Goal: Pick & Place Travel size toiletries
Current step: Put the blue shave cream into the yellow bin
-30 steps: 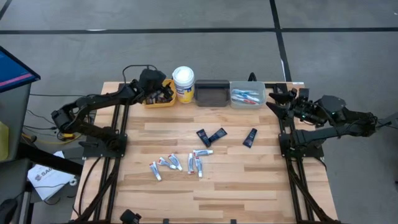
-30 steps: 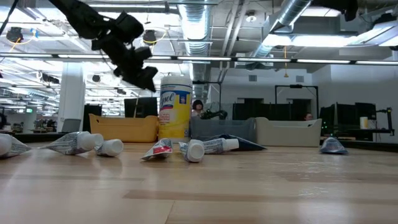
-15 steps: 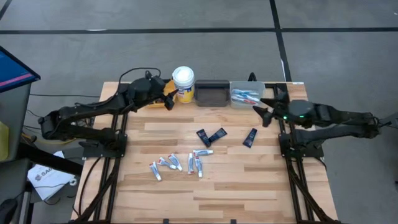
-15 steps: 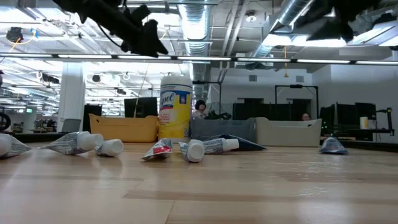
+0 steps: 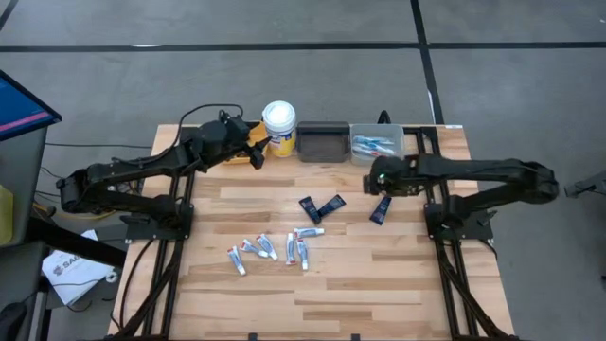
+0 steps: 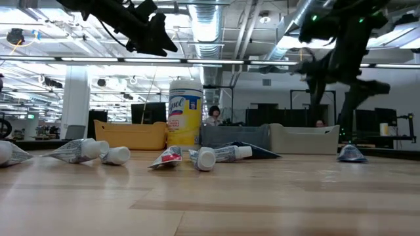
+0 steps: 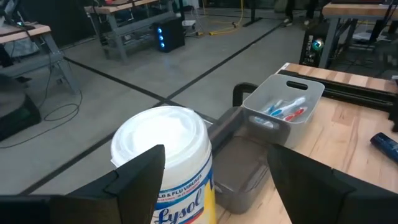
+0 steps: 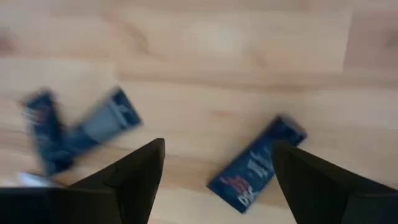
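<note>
Right gripper [image 8: 214, 180] open, empty, above lone navy tube [image 8: 256, 164]; left gripper [image 7: 214, 180] open beside Lysol tub [image 7: 163, 149].

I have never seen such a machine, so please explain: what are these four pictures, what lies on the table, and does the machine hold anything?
It is a robot with two dark arms at a wooden table. One picture looks down from above, one looks level across the tabletop, and two come from cameras on the arms' wrists.

Loose on the table lie dark navy tubes and small white tubes. Along the far edge stand a yellow bin, a white-lidded tub, a dark bin and a grey bin holding toothbrushes.

The left gripper is open near the tub. The right gripper is open above a single navy tube. Neither holds anything.
</note>
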